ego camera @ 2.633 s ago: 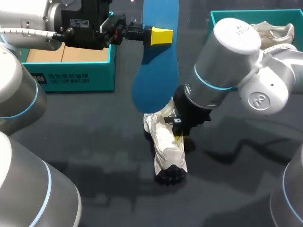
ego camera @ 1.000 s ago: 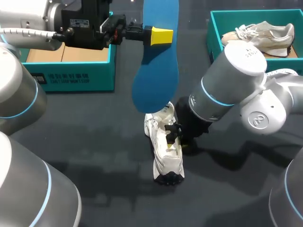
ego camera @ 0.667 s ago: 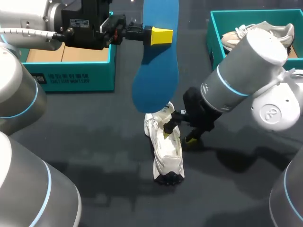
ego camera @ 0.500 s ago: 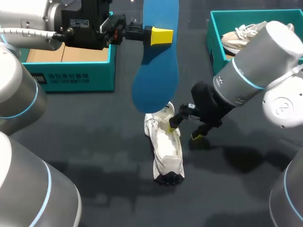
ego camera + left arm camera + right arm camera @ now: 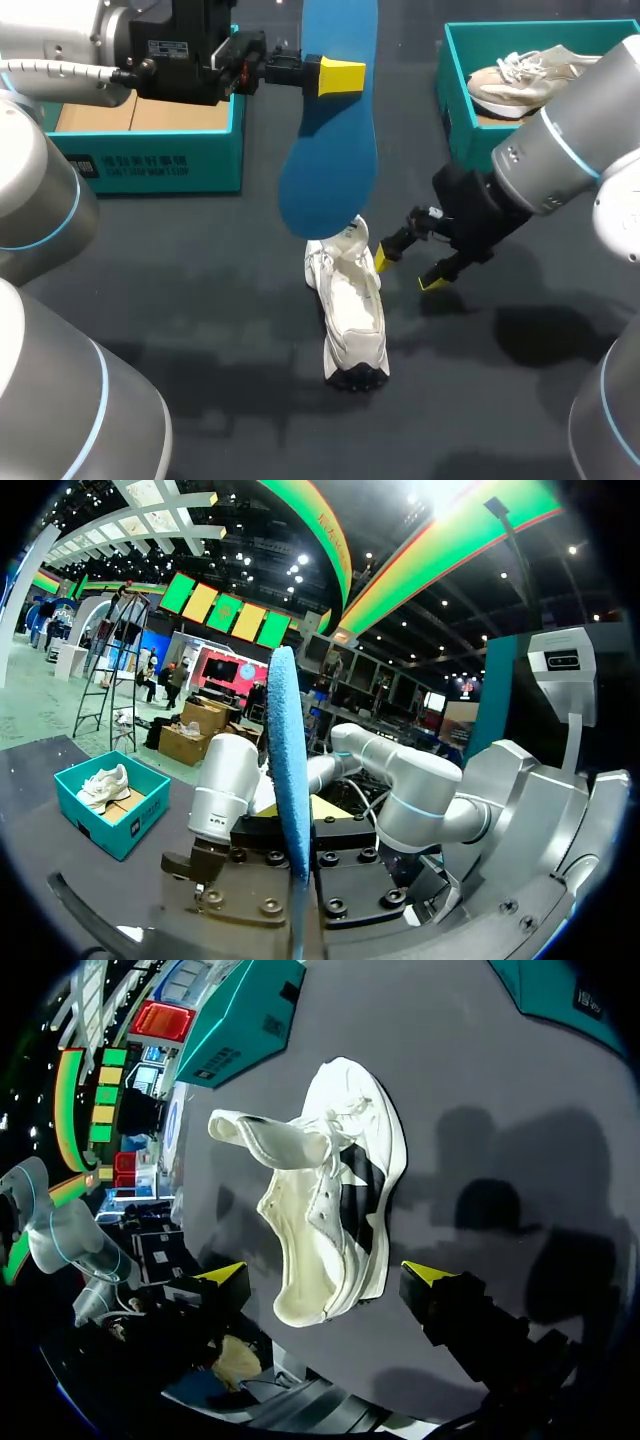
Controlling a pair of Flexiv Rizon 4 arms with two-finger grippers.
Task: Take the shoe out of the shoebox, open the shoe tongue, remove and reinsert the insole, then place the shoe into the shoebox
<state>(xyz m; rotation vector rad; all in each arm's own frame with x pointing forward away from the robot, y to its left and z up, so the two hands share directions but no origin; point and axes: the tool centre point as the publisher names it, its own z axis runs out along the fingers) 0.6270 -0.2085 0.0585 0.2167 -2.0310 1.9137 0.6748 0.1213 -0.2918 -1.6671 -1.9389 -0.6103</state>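
Head view: white shoe [image 5: 352, 310] sits sole-down on the dark table [image 5: 200, 300] between the two teal shoeboxes, tongue lifted, mouth open. Left gripper [image 5: 332, 77] is clamped on the blue insole [image 5: 335, 150], whose broad end hangs high above the shoe's far end. Right gripper [image 5: 410, 271] is spread wide and empty, just beside the shoe.

Judgement: the insole looks thin, light and bendy, and will likely buckle if pushed, so feed it in gently. The shoe looks light and soft-sided and may skid. Brace it at the stiffer heel collar, not the floppy tongue.
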